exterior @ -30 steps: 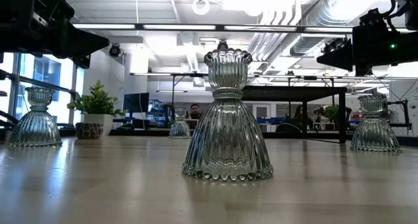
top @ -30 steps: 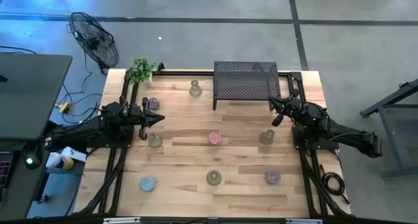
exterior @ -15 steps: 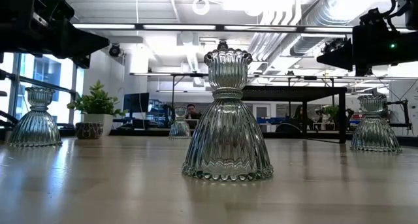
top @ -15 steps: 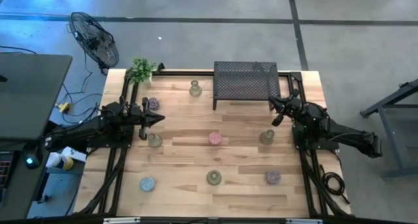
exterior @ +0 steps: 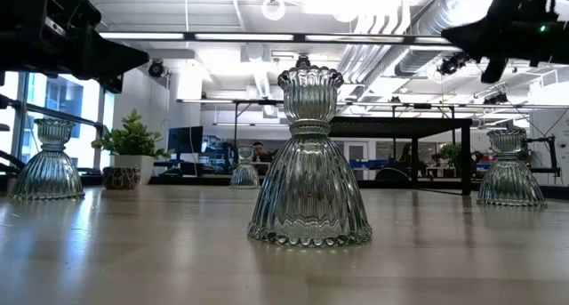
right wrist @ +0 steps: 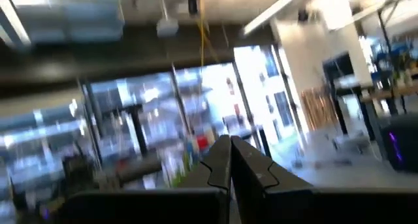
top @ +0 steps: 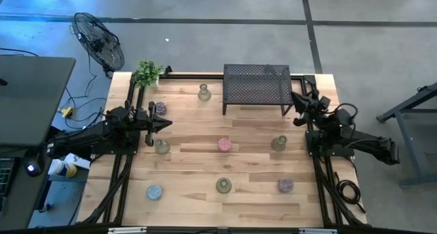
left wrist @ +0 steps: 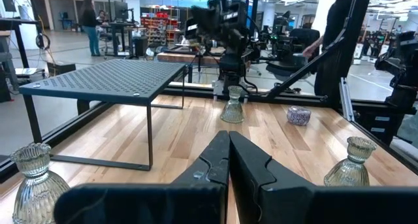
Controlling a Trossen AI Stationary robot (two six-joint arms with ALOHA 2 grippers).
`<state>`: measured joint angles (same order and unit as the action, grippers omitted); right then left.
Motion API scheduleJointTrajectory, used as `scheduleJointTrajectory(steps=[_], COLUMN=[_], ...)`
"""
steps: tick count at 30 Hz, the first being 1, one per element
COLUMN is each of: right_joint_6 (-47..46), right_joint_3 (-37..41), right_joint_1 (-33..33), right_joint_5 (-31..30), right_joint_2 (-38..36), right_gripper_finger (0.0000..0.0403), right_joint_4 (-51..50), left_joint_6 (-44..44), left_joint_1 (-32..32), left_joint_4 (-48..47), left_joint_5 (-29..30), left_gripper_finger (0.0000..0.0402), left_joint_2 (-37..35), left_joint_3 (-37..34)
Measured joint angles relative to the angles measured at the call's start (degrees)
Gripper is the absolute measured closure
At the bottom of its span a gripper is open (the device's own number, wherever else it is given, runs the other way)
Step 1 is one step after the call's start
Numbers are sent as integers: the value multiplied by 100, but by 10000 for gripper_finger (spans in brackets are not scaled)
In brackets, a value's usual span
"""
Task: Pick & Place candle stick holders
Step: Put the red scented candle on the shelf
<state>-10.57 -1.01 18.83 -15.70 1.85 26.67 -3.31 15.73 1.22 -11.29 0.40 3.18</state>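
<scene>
Several small glass candle stick holders stand on their bases about the wooden table: a pink one [top: 224, 144] in the middle, an olive one [top: 278, 143] to its right, a clear one [top: 203, 92] at the far side, a light blue one [top: 154, 192] near left. The low view shows a ribbed clear holder [exterior: 309, 158] close up. My left gripper [top: 167, 125] hovers shut and level at the table's left, between a mauve holder [top: 160, 108] and a pale one [top: 162, 147]. My right gripper [top: 295, 96] is shut, tipped upward at the right, beside the rack's corner, holding nothing.
A black mesh rack [top: 257, 87] stands on legs at the far middle. A small potted plant [top: 147, 73] sits at the far left corner. Black frame rails run along the table's left and right sides. A person [left wrist: 336, 34] stands beyond the table.
My right gripper has risen and tipped its fingers upward while rolling a little, shifting toward the far edge near the rack's corner; it has stayed shut. The holders have not moved.
</scene>
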Motion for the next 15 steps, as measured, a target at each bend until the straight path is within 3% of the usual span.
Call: scheduleJointTrajectory(steps=[3,6,10,15], right_joint_6=[-138,-396,-839,-1270], right_joint_3=[-375,-861,-1658,-2559], right_joint_1=[-41,-174,-418,-819], right_joint_5=[257,-138,-794,-1010], right_joint_2=[77,444,1308,2579], right_gripper_finger=[402,403,403,403], right_joint_4=[-499,-1578,-3027,-3947], left_joint_6=[-21,-311,-292,-139], left_joint_1=[0,2,2,2], left_joint_4=[75,98,23,20], left_joint_5=[81,359,640,777], left_gripper_finger=[401,401,401,401], left_joint_2=[0,1,1,1], left_joint_3=[0,0,0,0])
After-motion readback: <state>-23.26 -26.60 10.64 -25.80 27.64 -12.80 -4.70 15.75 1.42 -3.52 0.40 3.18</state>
